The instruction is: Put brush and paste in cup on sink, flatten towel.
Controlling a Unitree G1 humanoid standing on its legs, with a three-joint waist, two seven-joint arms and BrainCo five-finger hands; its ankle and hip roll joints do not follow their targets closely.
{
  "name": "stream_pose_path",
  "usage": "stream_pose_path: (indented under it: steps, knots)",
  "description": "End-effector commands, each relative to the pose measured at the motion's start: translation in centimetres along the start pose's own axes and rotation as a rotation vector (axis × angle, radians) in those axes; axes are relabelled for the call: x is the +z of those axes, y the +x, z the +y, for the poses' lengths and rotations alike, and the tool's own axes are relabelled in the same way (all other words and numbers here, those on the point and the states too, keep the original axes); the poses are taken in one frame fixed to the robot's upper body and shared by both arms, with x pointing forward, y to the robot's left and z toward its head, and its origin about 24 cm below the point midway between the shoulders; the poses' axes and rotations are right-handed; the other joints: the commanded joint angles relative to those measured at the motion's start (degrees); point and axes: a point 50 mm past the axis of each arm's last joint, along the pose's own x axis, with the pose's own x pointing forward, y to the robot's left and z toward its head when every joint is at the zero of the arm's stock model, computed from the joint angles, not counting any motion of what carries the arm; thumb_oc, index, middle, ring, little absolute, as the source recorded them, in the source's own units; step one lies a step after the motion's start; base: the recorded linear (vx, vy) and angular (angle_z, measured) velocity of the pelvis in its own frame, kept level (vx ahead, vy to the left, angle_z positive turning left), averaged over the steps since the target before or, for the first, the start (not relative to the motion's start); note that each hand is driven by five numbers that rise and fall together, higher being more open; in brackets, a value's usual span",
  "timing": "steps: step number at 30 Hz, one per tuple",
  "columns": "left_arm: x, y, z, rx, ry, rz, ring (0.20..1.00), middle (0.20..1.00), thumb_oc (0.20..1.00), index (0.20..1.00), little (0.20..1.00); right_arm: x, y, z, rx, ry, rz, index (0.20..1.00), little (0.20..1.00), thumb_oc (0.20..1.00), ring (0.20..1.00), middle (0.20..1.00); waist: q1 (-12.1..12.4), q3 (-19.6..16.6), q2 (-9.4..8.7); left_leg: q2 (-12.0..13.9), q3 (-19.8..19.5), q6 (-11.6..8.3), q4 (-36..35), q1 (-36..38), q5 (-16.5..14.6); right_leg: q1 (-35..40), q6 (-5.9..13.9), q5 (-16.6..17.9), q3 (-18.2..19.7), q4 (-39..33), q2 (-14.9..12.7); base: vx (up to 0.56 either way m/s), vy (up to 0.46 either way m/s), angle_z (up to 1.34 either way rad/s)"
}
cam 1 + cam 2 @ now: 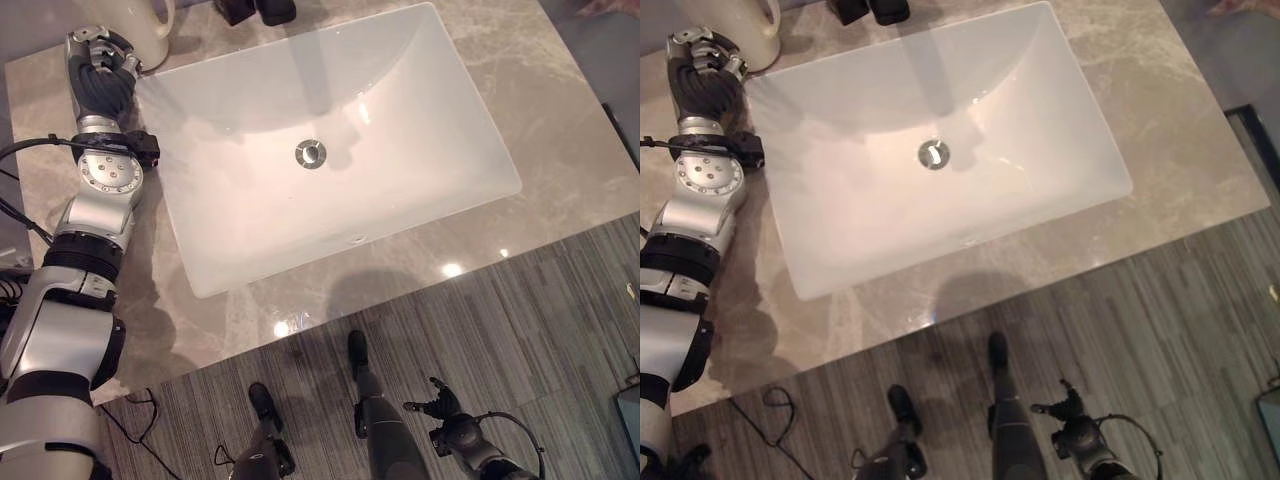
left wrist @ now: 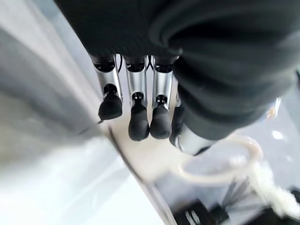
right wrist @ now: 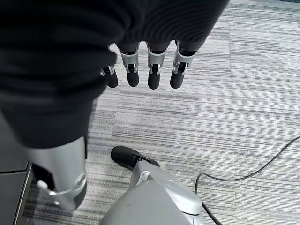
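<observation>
grey marble countertop [image 1: 560,120] carried a white rectangular basin [image 1: 400,160] with a round metal drain [image 1: 310,154]. head views: the left hand [image 1: 100,60] hovered over the counter at the basin's far left corner, just beside a cream ceramic cup with a handle [image 1: 140,25]; the right hand [image 1: 440,405] hung low over grey striped carpet [image 1: 560,320]. left wrist view: fingers [image 2: 139,124] were straight, holding nothing, near the cup's handle. right wrist view: fingers [image 3: 152,75] were relaxed and empty above the carpet.
</observation>
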Motion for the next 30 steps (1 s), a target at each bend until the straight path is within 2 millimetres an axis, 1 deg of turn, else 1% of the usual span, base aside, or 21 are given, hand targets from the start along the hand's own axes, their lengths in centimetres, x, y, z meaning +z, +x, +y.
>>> stream_pose_path:
  steps: [1,3,4,5,6,7,8,9,11,13,15,17,18,21,22,23,24,25,27,28,30]
  knots:
    - [-0.6,0.5,-0.2,0.000,0.073,0.045,0.200,0.200,0.200,0.200,0.200,1.8,0.6,-2.2,-0.066,0.020,-0.075,1.000,1.000,1.000,1.000,1.000,-2.5,5.0,1.99,1.5,-5.5,-1.32,0.2,-0.2,2.1,2.6,5.30,-1.7,2.2,-0.1,-1.1,0.00,0.000,0.00]
    - [-0.5,0.6,-0.1,0.004,0.077,0.044,0.200,0.200,0.200,0.200,0.200,1.9,0.7,-2.2,-0.067,0.023,-0.082,1.000,1.000,1.000,1.000,1.000,-2.6,5.0,1.91,1.6,-5.5,-1.34,0.2,-0.3,2.2,2.4,5.27,-1.7,2.2,-0.1,-1.1,0.04,0.013,-0.01]
    - [-0.4,0.8,0.2,0.011,0.084,0.046,0.200,0.200,0.200,0.200,0.200,1.8,0.6,-2.2,-0.066,0.026,-0.078,1.000,1.000,1.000,1.000,1.000,-2.5,4.8,2.08,1.7,-5.9,-1.67,0.2,0.3,0.6,2.9,5.76,-3.0,2.5,-0.1,-1.0,0.00,0.000,0.00]
    - [-0.3,0.9,0.3,0.013,0.086,0.042,0.200,0.200,0.200,0.200,0.200,1.7,0.6,-2.3,-0.066,0.026,-0.078,1.000,1.000,1.000,1.000,1.000,-2.7,5.1,1.74,1.6,-5.5,-1.35,0.2,-0.5,2.3,2.1,5.25,-1.6,2.3,-0.1,-1.0,0.08,0.024,-0.03]
    - [-0.1,1.0,0.2,0.012,0.084,0.041,0.200,0.200,0.200,0.200,0.200,1.6,0.6,-2.3,-0.067,0.026,-0.074,1.000,1.000,1.000,1.000,1.000,-2.5,4.8,2.05,1.7,-6.0,-1.67,0.2,0.1,0.7,2.7,5.74,-3.0,2.4,-0.1,-0.9,-0.09,-0.043,-0.03]
    - [0.0,1.1,0.2,0.016,0.081,0.041,0.200,0.200,0.200,0.200,0.200,1.5,0.6,-2.3,-0.069,0.028,-0.070,1.000,1.000,1.000,1.000,1.000,-2.8,5.0,1.68,1.6,-5.6,-1.33,0.2,-0.7,2.3,2.0,5.25,-1.6,2.2,-0.1,-1.0,0.08,0.026,-0.03]
    - [0.0,1.1,0.2,0.014,0.085,0.042,0.200,0.200,0.200,0.200,0.200,1.4,0.6,-2.4,-0.070,0.032,-0.068,1.000,1.000,1.000,1.000,1.000,-2.6,4.7,1.96,1.6,-6.2,-1.64,0.2,-0.2,0.8,2.6,5.75,-3.0,2.3,-0.1,-1.0,-0.09,-0.034,-0.02]
    - [0.1,1.2,0.1,0.015,0.085,0.039,0.200,0.200,0.200,0.200,0.200,1.3,0.5,-2.4,-0.070,0.032,-0.065,1.000,1.000,1.000,1.000,1.000,-2.9,5.0,1.65,1.5,-5.8,-1.30,0.2,-1.0,2.3,1.9,5.26,-1.6,2.1,-0.1,-1.1,0.00,0.000,0.00]
    - [0.2,1.1,-0.1,0.010,0.089,0.031,0.200,0.200,0.200,0.200,0.200,1.2,0.5,-2.3,-0.068,0.035,-0.061,1.000,1.000,1.000,1.000,1.000,-2.8,4.9,1.57,1.5,-6.0,-1.24,0.2,-1.2,2.4,1.8,5.31,-1.6,1.9,-0.1,-1.2,-0.05,-0.015,0.00]
    - [-0.2,0.5,-0.8,-0.006,0.076,0.037,0.200,0.200,0.200,0.200,0.200,0.8,0.4,-2.2,-0.063,0.028,-0.049,1.000,1.000,1.000,1.000,1.000,-2.7,4.7,1.52,1.3,-6.3,-1.13,0.2,-0.8,2.2,2.3,5.28,-1.7,1.7,-0.1,-1.2,0.00,0.000,0.00]
    - [-0.5,0.2,-1.0,-0.014,0.074,0.040,0.200,0.200,0.200,0.200,0.200,0.7,0.4,-2.2,-0.063,0.026,-0.041,1.000,1.000,1.000,1.000,1.000,-2.6,4.6,1.46,1.3,-6.3,-1.10,0.2,-0.4,2.1,2.7,5.25,-1.8,1.5,-0.1,-1.3,0.00,0.000,0.00]
    - [-1.4,-1.1,-1.9,-0.046,0.037,0.043,0.200,0.200,0.200,0.200,0.200,0.2,0.3,-2.0,-0.057,0.020,-0.019,1.000,1.000,1.000,1.000,1.000,-2.1,4.2,1.26,1.4,-6.5,-1.04,0.2,1.4,1.6,4.7,5.12,-2.2,1.2,-0.1,-1.5,0.00,0.000,0.00]
    - [-1.4,-1.1,-1.9,-0.045,0.037,0.044,0.200,0.200,0.200,0.200,0.200,0.2,0.3,-2.0,-0.057,0.019,-0.019,1.000,1.000,1.000,1.000,1.000,-2.1,4.2,1.27,1.4,-6.5,-1.04,0.2,1.5,1.6,4.8,5.12,-2.2,1.2,-0.1,-1.5,0.02,-0.001,-0.03]
    - [-2.4,-2.9,-2.5,-0.080,-0.010,0.039,0.200,0.200,0.200,0.200,0.200,-0.4,0.2,-2.0,-0.059,0.014,0.004,1.000,1.000,1.000,1.000,1.000,-1.4,3.5,1.12,1.6,-6.7,-0.95,0.2,4.4,1.1,8.2,4.98,-3.0,0.6,-0.1,-1.8,0.01,-0.003,0.00]
    - [-2.4,-2.9,-2.5,-0.080,-0.010,0.039,0.263,0.263,0.263,0.263,0.263,-0.4,0.2,-2.0,-0.059,0.014,0.004,1.000,1.000,1.000,1.000,1.000,-1.4,3.5,1.12,1.6,-6.7,-0.95,0.2,4.4,1.1,8.2,4.98,-3.0,0.6,-0.1,-1.8,0.00,0.000,0.00]
    - [-2.5,-4.2,-3.1,-0.104,-0.086,0.028,0.730,0.730,0.730,0.730,0.730,-0.6,0.2,-1.9,-0.058,0.023,0.017,1.000,1.000,1.000,1.000,1.000,-0.9,3.2,1.02,1.6,-7.2,-0.98,0.2,6.3,0.8,10.6,4.88,-3.4,-0.1,-0.1,-2.0,0.02,-0.017,0.03]
    - [-2.6,-5.0,-3.2,-0.116,-0.119,0.018,1.000,1.000,1.000,1.000,1.000,-0.6,0.1,-1.9,-0.055,0.028,0.021,1.000,1.000,1.000,1.000,1.000,-0.6,3.0,0.99,1.6,-7.4,-0.98,0.2,7.5,0.6,12.1,4.83,-3.8,-0.6,-0.1,-2.0,0.02,-0.017,0.04]
    - [-2.6,-5.0,-3.2,-0.116,-0.119,0.018,1.000,1.000,1.000,1.000,1.000,-0.6,0.1,-1.9,-0.055,0.028,0.021,1.000,1.000,1.000,1.000,1.000,-0.6,3.0,0.99,1.6,-7.4,-0.98,0.2,7.5,0.6,12.1,4.83,-3.8,-0.6,-0.1,-2.0,0.01,-0.012,0.10]
    - [-2.5,-8.1,-2.5,-0.135,-0.257,-0.028,1.000,1.000,1.000,1.000,1.000,-1.3,-0.1,-1.5,-0.044,0.036,0.052,1.000,1.000,1.000,1.000,1.000,0.9,2.3,0.88,2.0,-8.0,-0.93,0.2,11.2,0.2,16.1,4.25,-5.5,-2.5,0.5,-1.9,0.00,-0.016,0.17]
    - [-2.5,-8.1,-2.5,-0.134,-0.256,-0.028,1.000,1.000,1.000,1.000,1.000,-1.3,-0.1,-1.5,-0.044,0.035,0.052,1.000,1.000,1.000,1.000,1.000,0.8,2.2,0.87,2.0,-8.1,-0.93,0.2,11.0,0.4,16.0,4.22,-5.4,-2.5,0.5,-1.9,-0.01,-0.018,0.16]
    - [-2.4,-9.7,-1.7,-0.126,-0.283,-0.056,1.000,1.000,1.000,1.000,1.000,-1.6,-0.1,-1.4,-0.032,0.035,0.064,1.000,1.000,1.000,1.000,1.000,1.9,1.6,0.78,2.2,-8.4,-0.87,0.2,12.2,0.1,17.8,4.03,-6.2,-3.1,0.5,-1.6,-0.01,-0.006,0.13]
